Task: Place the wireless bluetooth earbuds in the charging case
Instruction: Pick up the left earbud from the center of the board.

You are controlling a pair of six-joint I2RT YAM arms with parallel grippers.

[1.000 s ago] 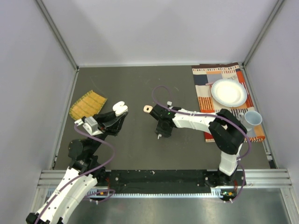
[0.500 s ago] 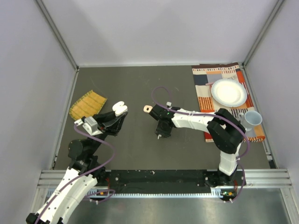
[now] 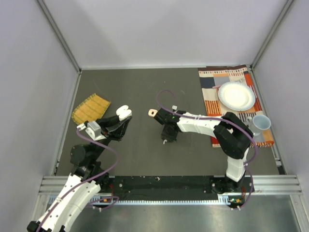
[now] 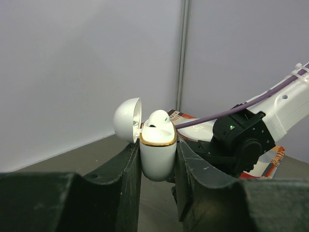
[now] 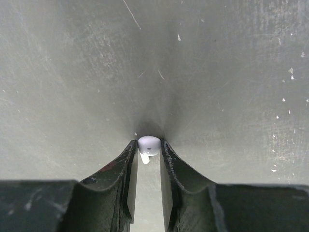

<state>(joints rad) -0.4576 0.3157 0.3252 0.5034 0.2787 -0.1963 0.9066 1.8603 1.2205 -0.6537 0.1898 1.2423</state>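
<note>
My left gripper [image 4: 158, 162] is shut on the white charging case [image 4: 157, 157], gripping its sides and holding it upright above the table. The gold-rimmed case has its lid [image 4: 128, 120] swung open to the left, and one white earbud [image 4: 158, 118] sits in it. From above, the case [image 3: 123, 112] shows at the left gripper [image 3: 122, 121]. My right gripper [image 5: 148, 148] points down at the table's middle, its fingertips [image 5: 130, 153] at both sides of a white earbud [image 5: 149, 144] lying on the surface. From above this earbud [image 3: 164, 141] is a white speck under the right gripper [image 3: 166, 138].
A small peach-pink object [image 3: 152, 113] lies just beyond the right gripper. A yellow woven mat [image 3: 90, 108] lies at the left. At the right, a patterned cloth [image 3: 211, 92] carries a white plate [image 3: 236, 95] and a pale blue cup [image 3: 261, 123]. Grey walls enclose the table.
The right gripper's jaws have narrowed around the white earbud on the table. The left arm and the case have stayed still.
</note>
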